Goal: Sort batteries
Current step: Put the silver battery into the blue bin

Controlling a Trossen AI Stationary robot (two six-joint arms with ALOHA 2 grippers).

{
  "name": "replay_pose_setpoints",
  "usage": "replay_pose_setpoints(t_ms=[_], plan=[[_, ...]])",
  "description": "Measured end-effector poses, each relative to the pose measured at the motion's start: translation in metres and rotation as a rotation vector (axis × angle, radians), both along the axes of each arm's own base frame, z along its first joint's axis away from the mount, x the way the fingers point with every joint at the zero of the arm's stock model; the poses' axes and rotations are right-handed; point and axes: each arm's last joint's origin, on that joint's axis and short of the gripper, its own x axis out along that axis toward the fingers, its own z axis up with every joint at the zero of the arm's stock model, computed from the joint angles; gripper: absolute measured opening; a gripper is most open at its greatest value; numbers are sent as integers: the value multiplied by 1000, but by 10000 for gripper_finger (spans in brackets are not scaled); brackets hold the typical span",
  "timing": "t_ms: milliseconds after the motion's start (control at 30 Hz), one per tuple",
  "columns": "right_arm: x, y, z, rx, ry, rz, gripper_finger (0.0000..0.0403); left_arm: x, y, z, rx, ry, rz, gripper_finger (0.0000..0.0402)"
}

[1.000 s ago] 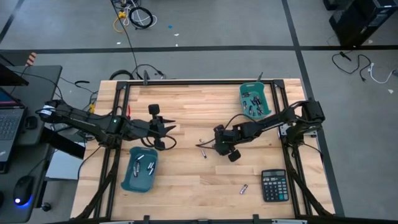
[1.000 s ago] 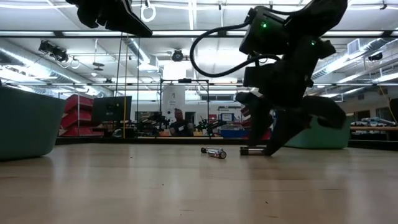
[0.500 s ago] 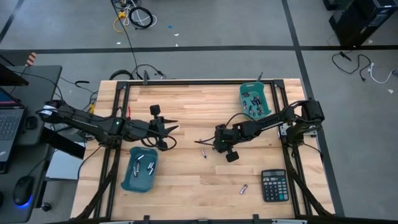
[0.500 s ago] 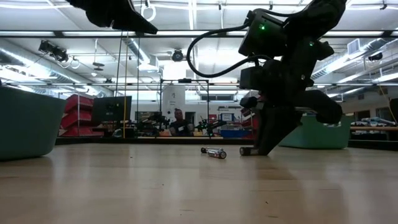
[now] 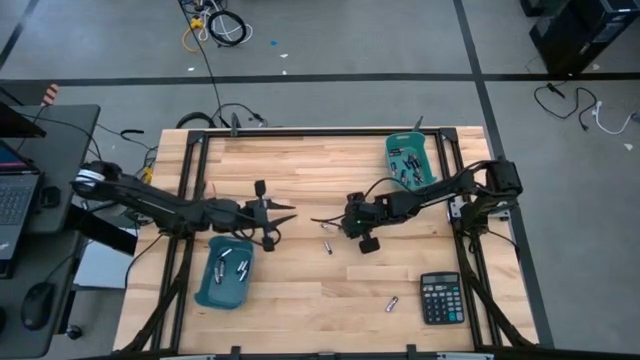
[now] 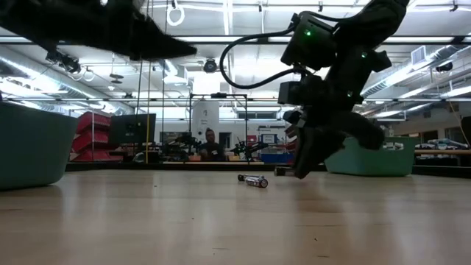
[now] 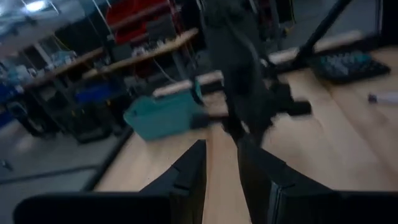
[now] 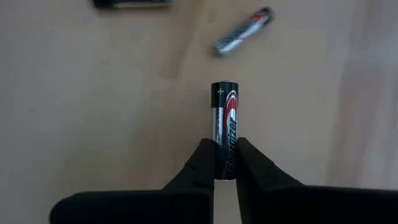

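— What does the right gripper point(image 8: 224, 163) have?
— Its two fingers pinch a black battery point(image 8: 224, 129) by one end, just above the middle of the table point(image 5: 300, 300).
— And past it?
— A loose battery point(image 8: 243, 32) lies on the wood close by, another near the calculator point(image 5: 441, 298).
— The left gripper point(image 5: 290, 209)?
— It hangs over the table, fingers a little apart, holding nothing.
— Where are the other batteries?
— In the near teal bin point(image 5: 209, 290) and the far teal bin point(image 5: 427, 168).
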Motion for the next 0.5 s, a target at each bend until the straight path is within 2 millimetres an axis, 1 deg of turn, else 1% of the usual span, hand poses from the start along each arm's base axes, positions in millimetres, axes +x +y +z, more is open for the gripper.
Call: replay_pose_setpoints(t_ms=[133,267,400,500], plan=[[-1,-8,10,-14,-32,-7,24,11,3,-18,-44,39,14,92],[-4,-15,33,-61,-128,-41,24,21,3,-29,-75,37,21,92],[-3,-18,56,-96,-259,-64,24,27,8,-31,-87,-21,37,92],[2,-18,68,-116,-363,-41,24,34,15,-30,-95,-49,41,92]])
